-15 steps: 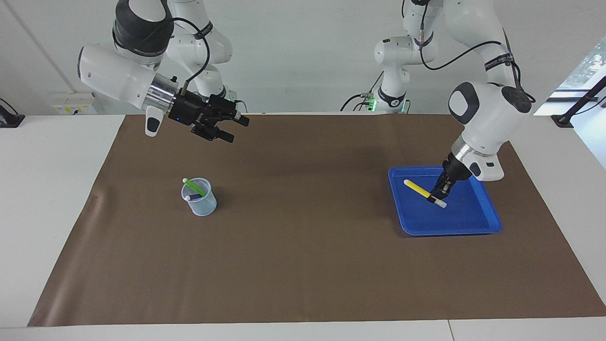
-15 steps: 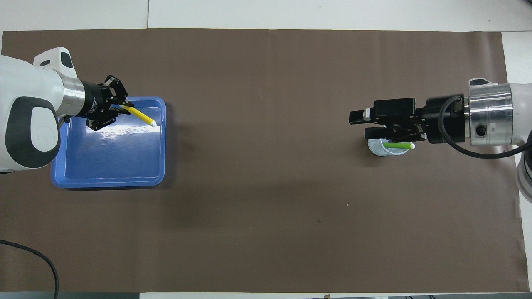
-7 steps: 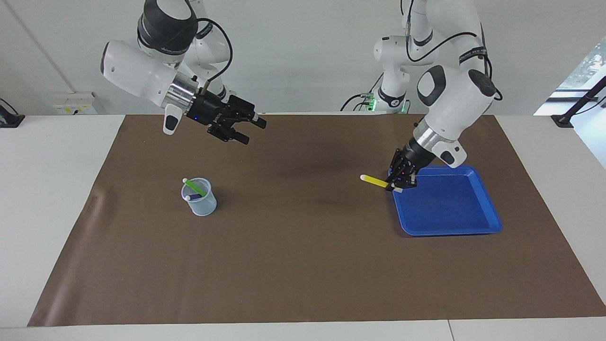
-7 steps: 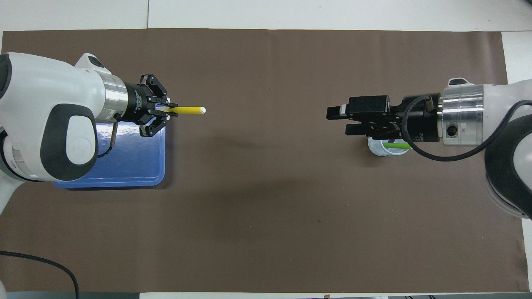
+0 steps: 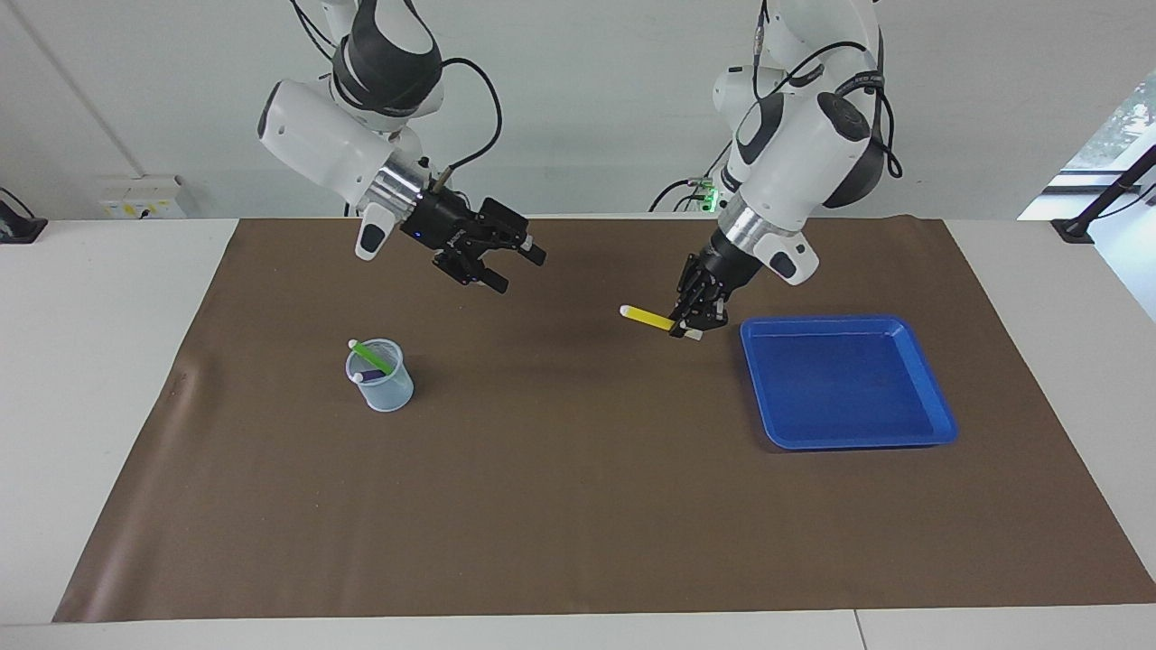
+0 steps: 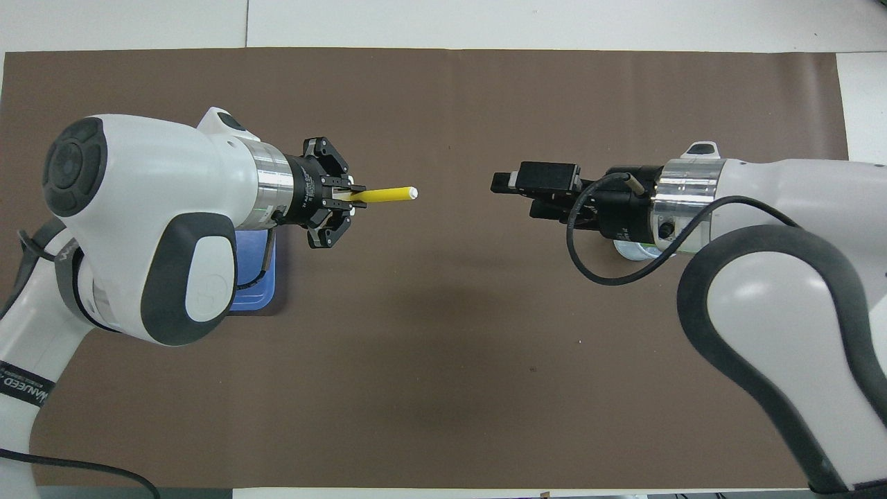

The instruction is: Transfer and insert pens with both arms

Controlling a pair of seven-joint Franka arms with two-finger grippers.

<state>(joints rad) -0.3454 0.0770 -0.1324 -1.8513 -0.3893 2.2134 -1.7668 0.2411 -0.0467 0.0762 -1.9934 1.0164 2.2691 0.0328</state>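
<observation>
The yellow pen has been lifted out of the shallow blue plastic tray and carried up over the big brown paper mat that covers the white desk, toward the middle. A second ago it was still held down inside the tray, so the tray is now left with nothing in it. The large white left arm's black gripper has been swung away from the tray, and its jaws are pressed tight on one whitish end of the slim yellow marker-like pen. The large white right arm's black gripper has also been moved in over the middle of the mat, and its jaws are spread wide. The two grippers are now pointed at each other, with a gap kept between them, so nothing has been passed yet. It looks like the pen is about to be handed from one arm to the other. The yellow pen is held almost flat in the air, and its free whitish tip is pointed at the right gripper. The small clear plastic cup is stood on the mat toward the right arm's end of the desk. The bright green pen is leaned inside it with its whitish end stuck out over the rim, and the purple pen is seen low inside the same cup. So two pens are judged to be done, and one is left.
</observation>
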